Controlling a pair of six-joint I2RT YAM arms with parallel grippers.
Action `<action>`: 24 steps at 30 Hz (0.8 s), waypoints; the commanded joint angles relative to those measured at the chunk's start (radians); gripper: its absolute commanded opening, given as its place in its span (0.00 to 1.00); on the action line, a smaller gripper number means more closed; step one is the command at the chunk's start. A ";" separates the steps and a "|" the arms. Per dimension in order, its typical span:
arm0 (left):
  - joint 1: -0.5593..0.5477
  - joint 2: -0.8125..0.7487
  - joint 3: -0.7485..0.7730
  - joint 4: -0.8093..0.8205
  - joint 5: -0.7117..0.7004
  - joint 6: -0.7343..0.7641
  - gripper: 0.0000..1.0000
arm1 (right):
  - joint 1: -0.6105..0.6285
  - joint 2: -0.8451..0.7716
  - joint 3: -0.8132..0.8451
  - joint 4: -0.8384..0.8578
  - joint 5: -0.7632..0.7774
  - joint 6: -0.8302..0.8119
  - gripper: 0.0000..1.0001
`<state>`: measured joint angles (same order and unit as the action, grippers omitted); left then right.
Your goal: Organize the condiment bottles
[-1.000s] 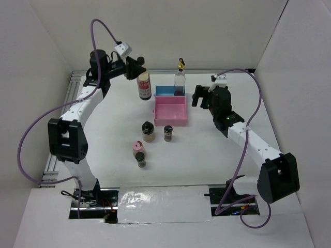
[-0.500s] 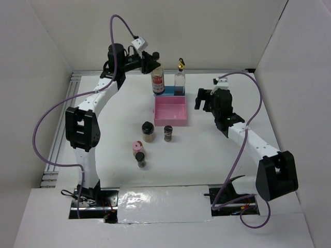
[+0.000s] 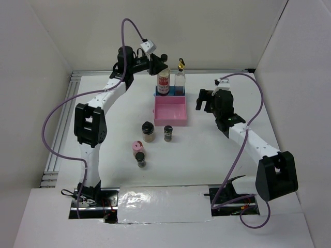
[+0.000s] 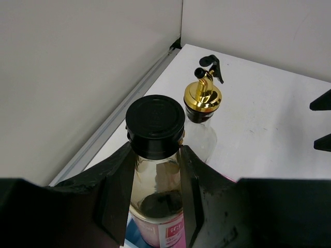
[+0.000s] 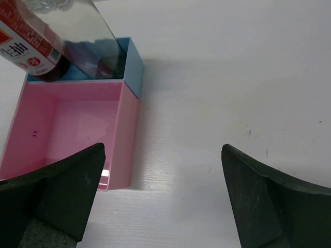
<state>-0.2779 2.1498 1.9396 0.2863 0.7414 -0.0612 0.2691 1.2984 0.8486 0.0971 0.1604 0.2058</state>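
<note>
My left gripper (image 4: 155, 181) is shut on the neck of the tall bottle with a black cap and red and white label (image 4: 155, 124), which stands upright. In the top view this bottle (image 3: 164, 83) is at the blue tray (image 3: 158, 93), right beside the clear bottle with a gold spout (image 3: 179, 77) (image 4: 202, 98). In the right wrist view only the clear bottle's base sits down inside the blue tray (image 5: 132, 59). Several small jars, black-lidded (image 3: 148, 130) (image 3: 168, 133) (image 3: 140, 160) and pink-lidded (image 3: 137, 148), stand on the table. My right gripper (image 3: 203, 99) (image 5: 163, 191) is open and holds nothing, right of the pink tray.
The pink tray (image 3: 170, 123) (image 5: 119, 139) lies against the front of the blue tray and holds nothing. White walls close in the back and both sides. A metal rail (image 3: 59, 119) runs along the left edge of the table.
My left arm has carried the black-capped bottle to the right, from left of the blue tray to beside the gold-spouted bottle. The right arm has hardly moved.
</note>
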 commanded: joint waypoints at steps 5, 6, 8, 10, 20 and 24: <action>-0.003 0.015 0.105 0.178 -0.007 -0.026 0.00 | -0.016 -0.024 -0.008 0.015 -0.002 0.010 1.00; -0.004 0.021 0.108 0.178 -0.004 -0.028 0.00 | -0.016 -0.024 -0.005 0.012 -0.002 0.010 1.00; -0.006 0.033 0.110 0.179 -0.004 -0.034 0.00 | -0.018 -0.022 -0.002 0.009 -0.001 0.009 1.00; -0.004 0.039 0.111 0.171 -0.007 -0.040 0.00 | -0.016 -0.024 0.001 0.004 0.002 0.007 1.00; -0.004 0.042 0.041 0.171 -0.004 -0.066 0.00 | -0.019 -0.044 -0.011 -0.014 0.014 0.007 1.00; -0.006 0.064 0.033 0.195 0.006 -0.052 0.00 | -0.024 -0.045 -0.014 -0.014 0.014 0.010 1.00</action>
<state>-0.2787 2.2253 1.9583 0.3145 0.7227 -0.0948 0.2543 1.2850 0.8410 0.0818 0.1654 0.2123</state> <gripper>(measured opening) 0.485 0.998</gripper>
